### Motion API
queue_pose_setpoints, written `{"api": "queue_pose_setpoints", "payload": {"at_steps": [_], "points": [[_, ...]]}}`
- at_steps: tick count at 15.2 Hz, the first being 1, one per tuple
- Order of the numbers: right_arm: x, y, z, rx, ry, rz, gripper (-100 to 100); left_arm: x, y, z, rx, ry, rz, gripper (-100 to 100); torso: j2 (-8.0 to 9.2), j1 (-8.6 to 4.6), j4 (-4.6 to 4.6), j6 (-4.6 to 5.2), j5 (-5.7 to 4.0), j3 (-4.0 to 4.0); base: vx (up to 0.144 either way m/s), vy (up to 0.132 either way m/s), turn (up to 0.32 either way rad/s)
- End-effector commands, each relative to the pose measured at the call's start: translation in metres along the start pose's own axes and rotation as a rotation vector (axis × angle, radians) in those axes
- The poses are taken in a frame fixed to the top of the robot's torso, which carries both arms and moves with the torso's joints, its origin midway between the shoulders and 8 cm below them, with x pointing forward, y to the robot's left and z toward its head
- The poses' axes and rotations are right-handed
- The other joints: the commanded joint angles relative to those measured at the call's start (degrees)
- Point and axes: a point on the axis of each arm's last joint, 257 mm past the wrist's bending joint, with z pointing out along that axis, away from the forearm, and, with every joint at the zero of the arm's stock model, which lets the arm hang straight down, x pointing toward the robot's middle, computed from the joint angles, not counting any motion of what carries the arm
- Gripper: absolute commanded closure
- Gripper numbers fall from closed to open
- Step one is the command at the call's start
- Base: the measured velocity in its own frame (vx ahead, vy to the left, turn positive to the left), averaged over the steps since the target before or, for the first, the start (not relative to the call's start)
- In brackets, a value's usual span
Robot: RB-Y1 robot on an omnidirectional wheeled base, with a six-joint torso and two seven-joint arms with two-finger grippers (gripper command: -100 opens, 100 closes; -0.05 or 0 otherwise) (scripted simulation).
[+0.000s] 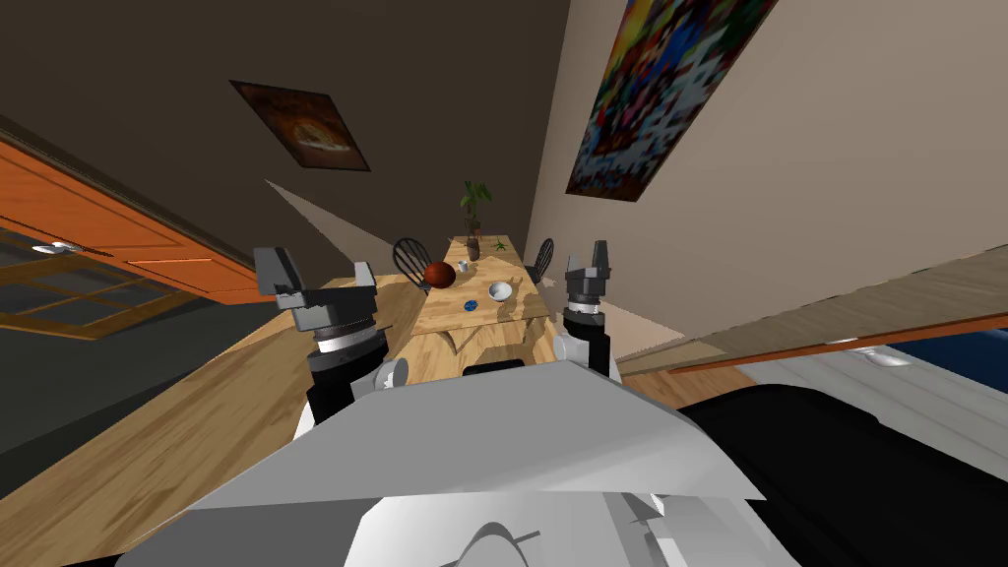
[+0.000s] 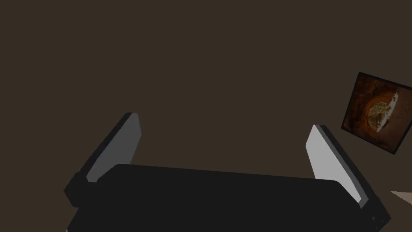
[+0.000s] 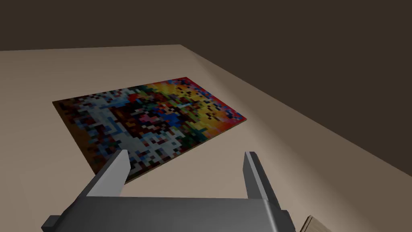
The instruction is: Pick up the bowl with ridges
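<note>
The desk (image 1: 448,317), a long light wooden one, is standing ahead of me and running away toward the far wall. 2 bowl-like things are sitting on it. A white bowl (image 1: 500,290) is resting toward the near end on the right side. A reddish-brown round bowl (image 1: 439,275) is sitting a little farther back on the left side. They are well apart from each other, and from here I cannot tell which of the 2 is carrying ridges.

A small blue thing (image 1: 471,305) is lying between them and nearer to me. A small white cup (image 1: 462,266) is standing just beside the reddish-brown round bowl. A potted plant (image 1: 473,246) is standing at the far end. 2 dark chairs are flanking the desk, 1 on the left (image 1: 409,258) and 1 on the right (image 1: 539,260).

The left gripper (image 1: 320,281) is hanging raised on the left of the desk's near end, well apart from both bowls. Its fingers (image 2: 120,145) are standing wide apart and holding nothing. The right gripper (image 1: 588,261) is hanging raised on the right of the near end, also clear of the desk. Its fingers (image 3: 114,173) are likewise spread apart with nothing between them.
</note>
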Motion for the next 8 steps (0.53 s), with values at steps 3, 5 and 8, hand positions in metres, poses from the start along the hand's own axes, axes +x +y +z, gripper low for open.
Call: {"api": "queue_pose_setpoints", "payload": {"at_steps": [3,5,8], "points": [[0.015,-0.010,-0.004,0.019,0.090,-0.046,-100,0.000,0.000,0.000,0.000,0.000,0.000,0,-0.01,0.02,0.00,-0.01,0.00,0.00,0.003,0.011,0.056],[0.021,-0.017,-0.007,0.032,0.133,-0.073,-100,0.000,0.000,0.000,0.000,0.000,0.000,0,-0.02,0.04,-0.01,-0.01,0.01,-0.01,0.006,0.019,0.063],[0.029,-0.026,-0.011,0.048,0.182,-0.105,-100,0.000,0.000,0.000,0.000,0.000,0.000,0,-0.03,0.08,-0.01,-0.02,0.02,-0.02,0.008,0.024,0.073]]}}
